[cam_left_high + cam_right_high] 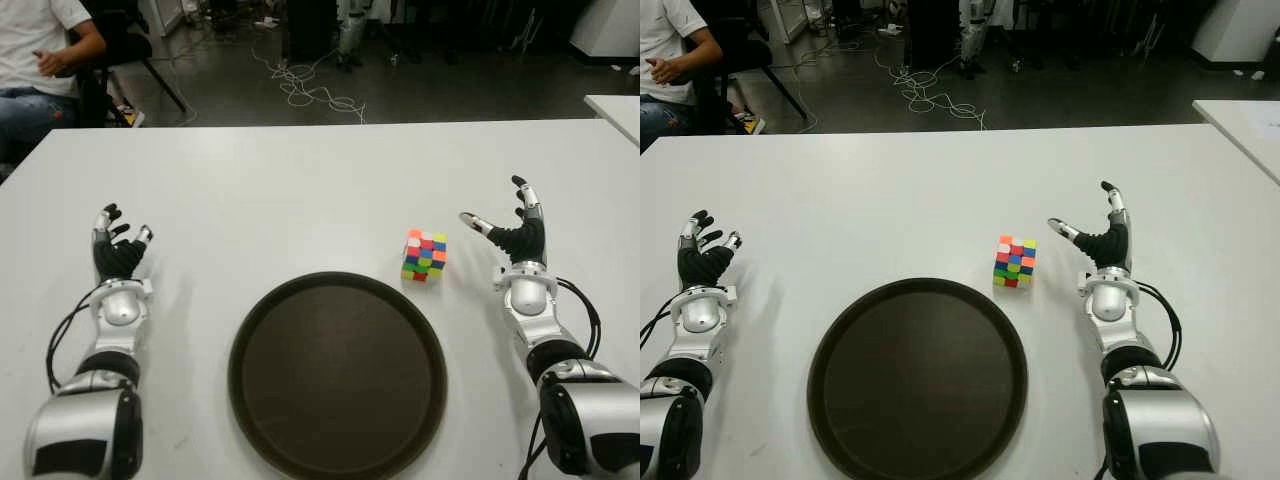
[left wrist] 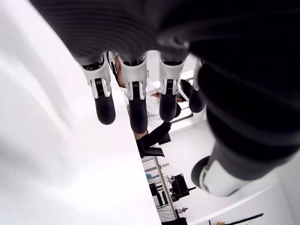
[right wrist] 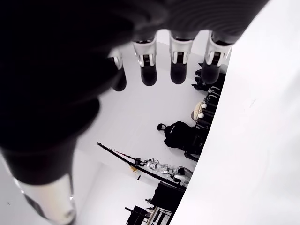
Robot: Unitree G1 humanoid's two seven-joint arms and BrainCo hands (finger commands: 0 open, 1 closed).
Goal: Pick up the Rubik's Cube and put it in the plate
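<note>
Right hand (image 1: 508,232) spread, holding nothing; Rubik's Cube (image 1: 424,255) sits just beside its thumb, on the table (image 1: 300,180), near the plate (image 1: 337,376) rim. Left hand (image 1: 118,248) relaxed, empty, well apart.

One Rubik's Cube (image 1: 425,255), one plate (image 1: 337,375), two tables (image 1: 280,190), two robot hands: left hand (image 1: 118,255), right hand (image 1: 512,235); one person (image 1: 35,60) at 11 o'clock
</note>
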